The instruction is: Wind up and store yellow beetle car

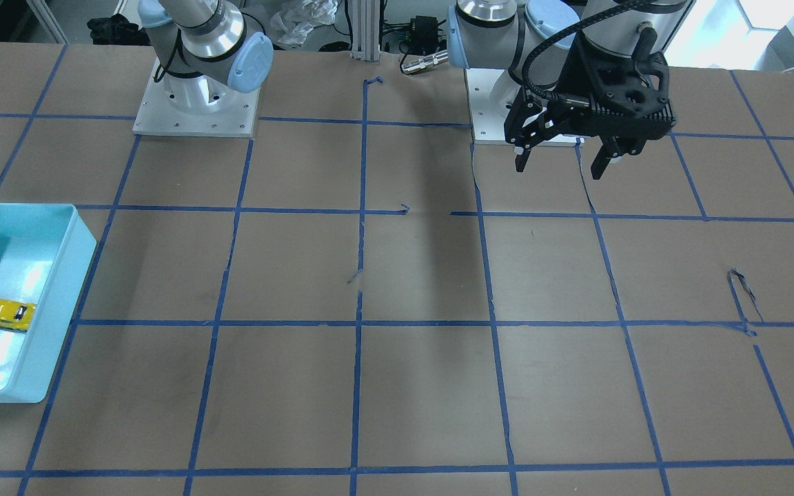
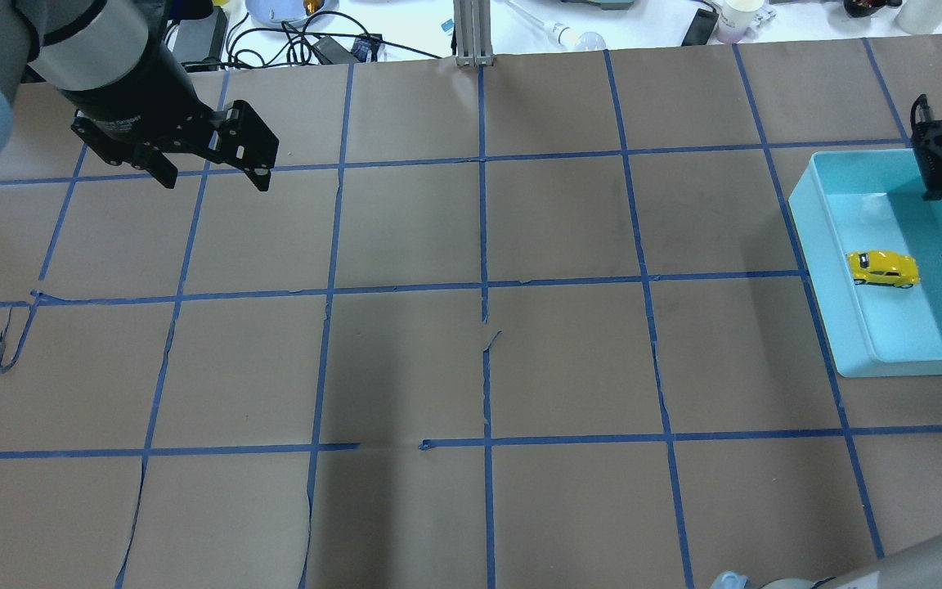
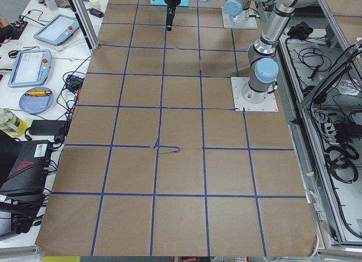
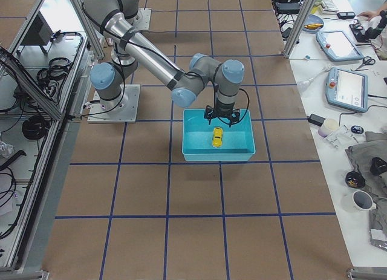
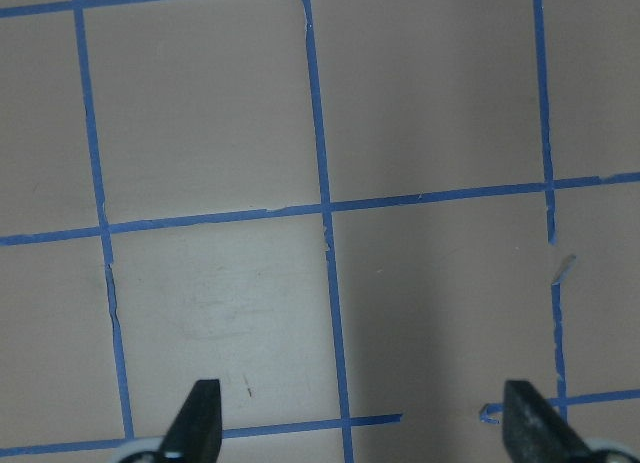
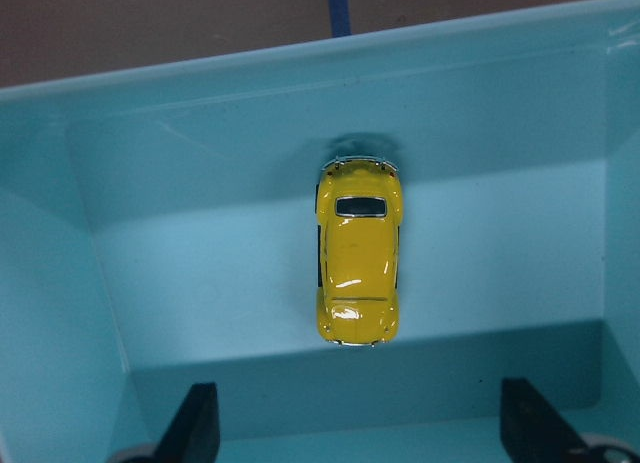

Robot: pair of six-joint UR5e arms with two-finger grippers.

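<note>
The yellow beetle car lies free on its wheels on the floor of a light blue bin. It also shows in the overhead view and the front-facing view. My right gripper is open and empty above the bin, with the car just ahead of its fingertips and not touched. My left gripper is open and empty, held above the bare table on the far left. It also shows in the left wrist view and the front-facing view.
The table is brown paper with a blue tape grid, torn in places. The bin stands on the table's right half. Both arm bases stand at the robot's side. Cables and bottles lie beyond the far edge.
</note>
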